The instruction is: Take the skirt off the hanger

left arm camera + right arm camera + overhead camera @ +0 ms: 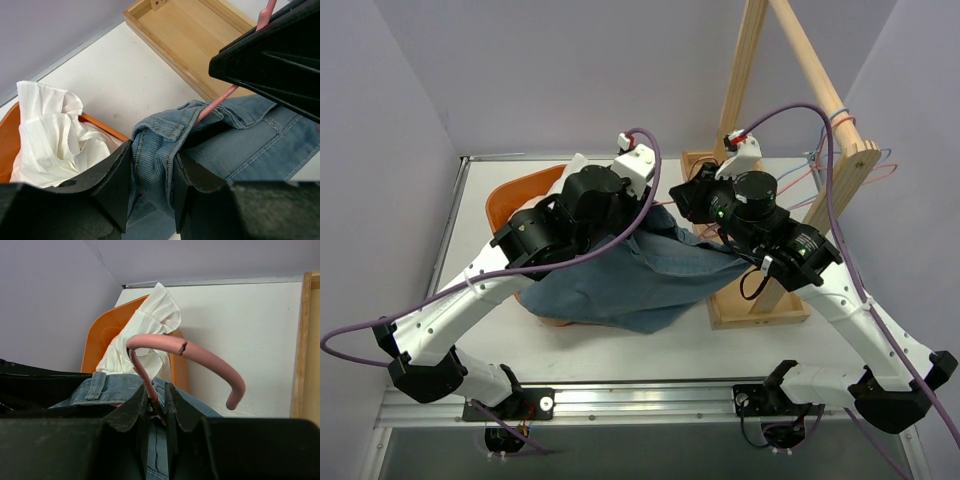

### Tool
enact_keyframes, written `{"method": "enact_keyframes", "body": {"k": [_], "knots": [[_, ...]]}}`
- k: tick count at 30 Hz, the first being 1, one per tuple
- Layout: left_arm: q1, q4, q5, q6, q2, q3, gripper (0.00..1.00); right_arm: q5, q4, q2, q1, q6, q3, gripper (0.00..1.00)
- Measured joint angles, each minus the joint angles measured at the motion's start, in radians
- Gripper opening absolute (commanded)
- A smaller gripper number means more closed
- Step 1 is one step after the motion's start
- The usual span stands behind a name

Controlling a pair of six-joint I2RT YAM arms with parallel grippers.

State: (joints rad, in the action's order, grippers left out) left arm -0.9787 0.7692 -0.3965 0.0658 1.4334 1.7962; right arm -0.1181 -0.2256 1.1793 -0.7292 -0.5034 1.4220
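While the left hand (152, 172) pinches the skirt (250, 142), the right hand (156, 399) clamps the hanger (200, 352).

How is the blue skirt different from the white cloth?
The skirt is blue denim; the white cloth is white and pleated. The left pincer pinches the skirt, which is on the pink hanger; the white cloth lies loose in the orange bin. Both are crumpled fabric.

White table (620, 350), orange tub (510, 200) far left — wooden rack base (740, 315) right

Bright, even light (soft shadows), sharp focus
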Motion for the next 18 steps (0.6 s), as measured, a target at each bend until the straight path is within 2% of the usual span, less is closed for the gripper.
{"method": "enact_keyframes", "body": {"k": [1, 2, 9, 18], "knots": [[-0.002, 0.011, 0.006, 0.0, 0.003, 0.013, 0.05, 0.001, 0.011, -0.013, 0.0, 0.003, -0.014, 0.0], [-0.004, 0.018, 0.01, 0.0, 0.006, 0.023, 0.03, 0.002, 0.025, -0.026, 0.0, 0.006, -0.029, 0.0], [0.0, 0.127, 0.076, 0.026, 0.049, 0.149, 0.02, 0.011, 0.113, -0.071, 0.001, 0.008, -0.108, 0.0], [0.02, 0.08, 0.203, 0.134, 0.073, 0.272, 0.02, 0.052, 0.155, -0.045, -0.072, -0.019, -0.156, 0.0]]}}
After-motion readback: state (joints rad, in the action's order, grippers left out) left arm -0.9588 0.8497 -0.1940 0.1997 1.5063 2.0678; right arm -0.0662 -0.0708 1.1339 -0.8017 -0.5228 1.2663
